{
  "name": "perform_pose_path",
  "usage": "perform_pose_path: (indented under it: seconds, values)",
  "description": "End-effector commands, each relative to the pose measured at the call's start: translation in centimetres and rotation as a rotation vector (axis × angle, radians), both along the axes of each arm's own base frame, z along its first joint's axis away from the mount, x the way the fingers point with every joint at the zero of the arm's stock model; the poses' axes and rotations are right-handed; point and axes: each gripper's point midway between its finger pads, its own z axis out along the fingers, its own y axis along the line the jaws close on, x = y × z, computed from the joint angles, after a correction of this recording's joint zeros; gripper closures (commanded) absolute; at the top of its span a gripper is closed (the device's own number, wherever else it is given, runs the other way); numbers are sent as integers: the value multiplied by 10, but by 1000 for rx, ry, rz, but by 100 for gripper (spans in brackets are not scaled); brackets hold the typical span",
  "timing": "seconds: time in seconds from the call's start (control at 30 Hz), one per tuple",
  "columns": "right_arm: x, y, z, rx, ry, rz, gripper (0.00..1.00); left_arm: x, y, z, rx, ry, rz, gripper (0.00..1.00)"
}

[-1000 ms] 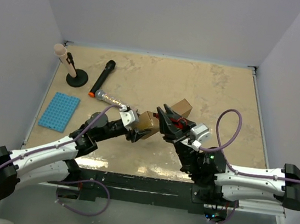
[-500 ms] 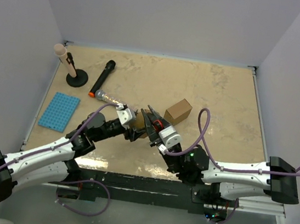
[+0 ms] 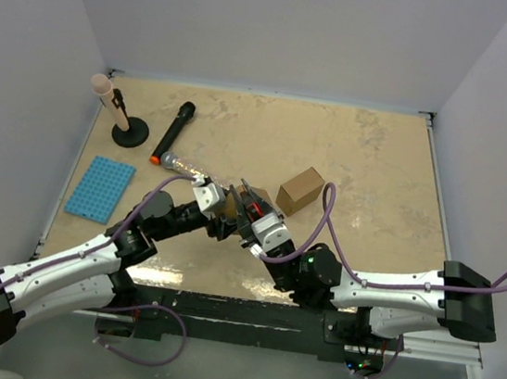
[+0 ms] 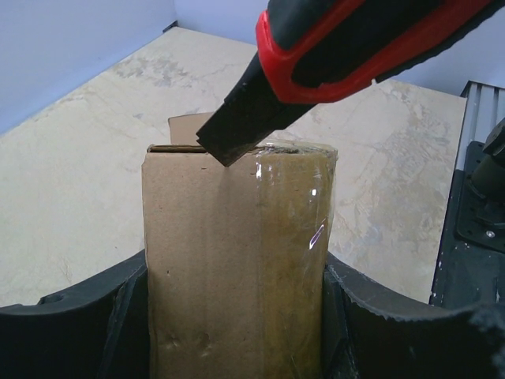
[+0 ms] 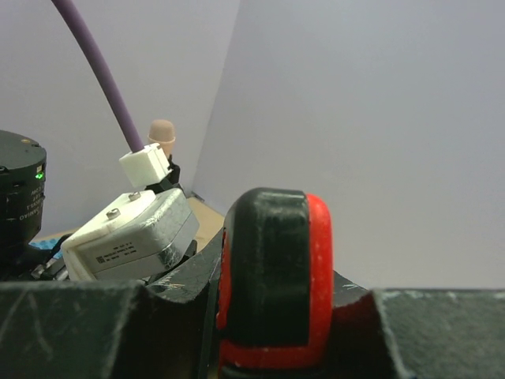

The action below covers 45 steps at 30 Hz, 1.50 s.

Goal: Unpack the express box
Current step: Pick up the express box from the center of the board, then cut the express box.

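Note:
My left gripper (image 3: 222,212) is shut on a small brown cardboard box (image 4: 237,260) sealed with clear tape; the fingers (image 4: 71,332) press its two sides and hold it above the table. My right gripper (image 3: 253,210) is shut on a red and black utility knife (image 5: 272,276). In the left wrist view the knife (image 4: 347,55) comes in from the upper right and its dark tip touches the box's top edge at the tape seam. In the top view the box (image 3: 229,207) is mostly hidden between the two grippers.
A second brown box (image 3: 300,190) lies just right of the grippers. A black microphone (image 3: 173,130), a clear tube (image 3: 184,167), a pink-tipped stand on a black base (image 3: 124,122) and a blue studded plate (image 3: 100,188) sit at the left.
The right arm has swung left with the knife, from beside the second box to the held box. The left gripper has held the box almost still.

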Motion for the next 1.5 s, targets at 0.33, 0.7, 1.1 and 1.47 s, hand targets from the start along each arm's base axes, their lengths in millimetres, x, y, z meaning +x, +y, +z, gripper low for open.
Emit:
perform_pose_path:
  seconds: [0.33,0.7,1.1,1.47]
  values:
    - [1,-15,27,98,-19,-36,100,-6,-1,40,-94,-65,-24,100]
    - [3,-13,17,85,-3,-41,100,-9,-1,42,-107,-64,-34,100]
    - [1,-12,14,87,8,-22,100,-9,-2,44,-114,-67,-36,100]
    - [0,-19,23,129,-1,-20,100,-9,-5,35,-84,-47,-52,100]
